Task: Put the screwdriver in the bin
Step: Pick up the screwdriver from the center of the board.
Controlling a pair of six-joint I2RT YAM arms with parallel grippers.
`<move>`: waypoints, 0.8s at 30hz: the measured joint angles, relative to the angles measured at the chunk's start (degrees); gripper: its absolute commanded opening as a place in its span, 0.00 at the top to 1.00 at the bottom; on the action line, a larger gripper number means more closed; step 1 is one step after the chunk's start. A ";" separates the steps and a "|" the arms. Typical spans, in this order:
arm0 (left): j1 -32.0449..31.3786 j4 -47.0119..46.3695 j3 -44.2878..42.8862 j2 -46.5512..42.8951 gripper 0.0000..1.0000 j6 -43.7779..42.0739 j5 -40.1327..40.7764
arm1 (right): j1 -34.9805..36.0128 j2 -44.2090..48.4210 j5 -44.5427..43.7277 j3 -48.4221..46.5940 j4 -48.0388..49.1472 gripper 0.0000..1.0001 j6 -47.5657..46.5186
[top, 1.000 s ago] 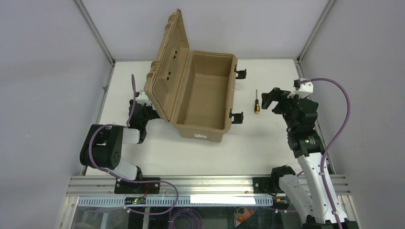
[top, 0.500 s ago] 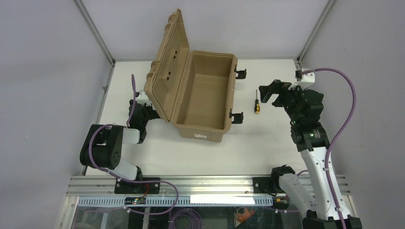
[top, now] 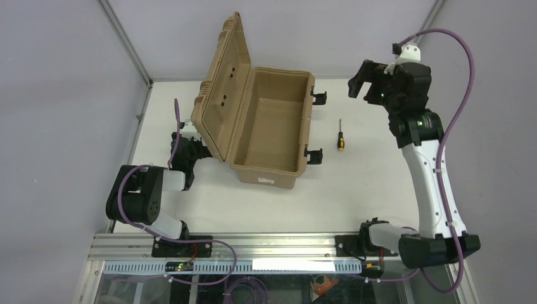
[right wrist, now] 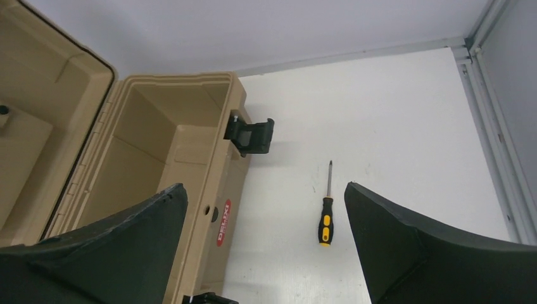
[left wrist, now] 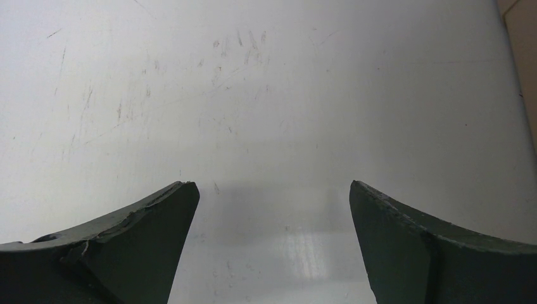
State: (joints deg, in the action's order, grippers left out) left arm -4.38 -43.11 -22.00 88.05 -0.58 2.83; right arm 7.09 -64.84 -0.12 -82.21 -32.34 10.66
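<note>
Screwdriver (top: pixel 341 140): lies on the table (top: pixel 367 183), just beside the open bin (top: pixel 282 178).
Right gripper (top: pixel 361 90): spread wide, empty (well apart from the tool).
Left gripper (left wrist: pixel 272 185): wide, empty.
Progress: nothing done; pickup and drop remain.

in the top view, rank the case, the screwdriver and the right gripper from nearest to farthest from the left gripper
From the left gripper:
1. case, right beside it, with the open lid on that side
2. screwdriver, on the table past the case's right side
3. right gripper, held high at the far right corner
</note>
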 measured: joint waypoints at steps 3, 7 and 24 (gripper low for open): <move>0.00 0.00 0.00 0.00 0.01 -0.02 0.00 | 0.00 -6.03 -1.66 -6.60 -4.48 0.01 -0.33; 0.00 0.00 0.00 0.00 0.01 -0.02 -0.02 | 0.00 -13.16 -3.61 -12.92 -9.84 0.01 -0.50; 0.00 0.00 0.00 0.00 0.01 -0.02 0.00 | -0.57 -32.26 -4.92 -12.76 -17.11 0.01 -0.09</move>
State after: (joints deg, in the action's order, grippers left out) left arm -4.38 -43.11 -22.00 88.05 -0.60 2.83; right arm 6.52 -97.10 -5.04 -94.98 -49.45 10.57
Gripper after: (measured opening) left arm 0.992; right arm 0.990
